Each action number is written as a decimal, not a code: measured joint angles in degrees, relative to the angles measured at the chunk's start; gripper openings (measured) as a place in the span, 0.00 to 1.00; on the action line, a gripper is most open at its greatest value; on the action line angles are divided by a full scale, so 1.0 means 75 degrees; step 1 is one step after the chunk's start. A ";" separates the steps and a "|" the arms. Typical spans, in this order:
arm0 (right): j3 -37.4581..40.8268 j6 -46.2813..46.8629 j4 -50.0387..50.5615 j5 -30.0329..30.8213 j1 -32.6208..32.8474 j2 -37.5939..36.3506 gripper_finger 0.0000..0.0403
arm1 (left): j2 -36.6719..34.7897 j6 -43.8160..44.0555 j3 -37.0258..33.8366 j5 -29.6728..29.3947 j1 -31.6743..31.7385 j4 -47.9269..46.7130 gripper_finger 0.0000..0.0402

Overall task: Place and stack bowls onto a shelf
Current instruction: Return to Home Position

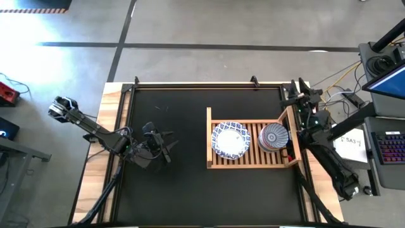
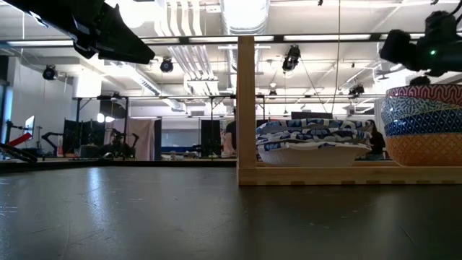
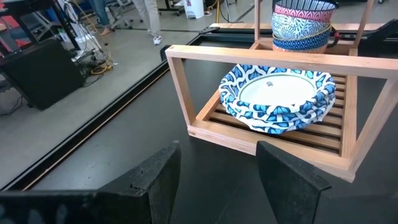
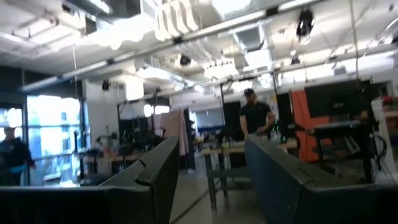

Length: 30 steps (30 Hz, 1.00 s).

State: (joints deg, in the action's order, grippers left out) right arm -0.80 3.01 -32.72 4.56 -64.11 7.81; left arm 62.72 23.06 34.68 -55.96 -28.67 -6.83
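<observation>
The light-wood shelf (image 1: pixel 253 158) lies on the black mat at the right. A stack of larger blue-and-white bowls (image 1: pixel 230 140) rests on its slats at the left end; it also shows in the left wrist view (image 3: pixel 277 98). A stack of smaller bowls (image 1: pixel 274 137), red rim on top, rests at the right end, also in the low view (image 2: pixel 424 124). My left gripper (image 1: pixel 169 147) is open and empty over the mat, left of the shelf, its fingers (image 3: pixel 155 177) pointing at it. My right gripper (image 4: pixel 208 180) is open and empty, raised at the table's right edge beside the shelf.
The black mat (image 1: pixel 171 114) covers the table inside a wooden border. A desk with a keyboard (image 1: pixel 392 149) and papers stands beyond the table's right edge. People stand in the room beyond, seen in the right wrist view (image 4: pixel 255 118).
</observation>
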 joint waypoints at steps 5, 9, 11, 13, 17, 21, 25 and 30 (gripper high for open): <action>0.0000 -0.0003 -0.0013 0.0000 -0.0190 -0.0630 0.42 | 0.0000 -0.0002 0.0000 0.0000 0.0000 0.0009 0.48; 0.0000 -0.0001 -0.0023 0.0000 -0.0378 -0.1031 0.42 | 0.0000 -0.0004 0.0000 0.0000 0.0000 0.0012 0.48; 0.0003 -0.0001 -0.0084 0.0001 -0.0440 -0.1030 0.42 | 0.0000 -0.0004 0.0000 0.0000 0.0000 0.0009 0.48; -0.0013 -0.0003 -0.0122 0.0000 -0.0459 -0.0937 0.42 | 0.0000 -0.0008 0.0000 0.0093 0.0000 0.0005 0.48; -0.0017 -0.0003 -0.0079 -0.0002 -0.0459 -0.0694 0.42 | 0.0000 -0.0306 -0.0070 0.0693 0.0006 0.0023 0.48; -0.0017 -0.0003 -0.0071 0.0000 -0.0459 -0.0489 0.42 | -0.0013 -0.0607 -0.0315 0.1126 0.0000 0.0016 0.48; -0.0021 -0.0003 -0.0069 0.0000 -0.0459 -0.0330 0.42 | -0.0026 -0.0505 -0.0652 0.1207 0.0000 0.0037 0.48; -0.0026 -0.0003 -0.0073 0.0000 -0.0459 -0.0238 0.42 | -0.0041 -0.0650 -0.1356 0.1137 0.0118 0.0701 0.48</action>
State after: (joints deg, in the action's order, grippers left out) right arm -0.99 2.98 -33.27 4.56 -67.55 6.02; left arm 62.41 18.18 24.51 -47.44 -27.78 -1.57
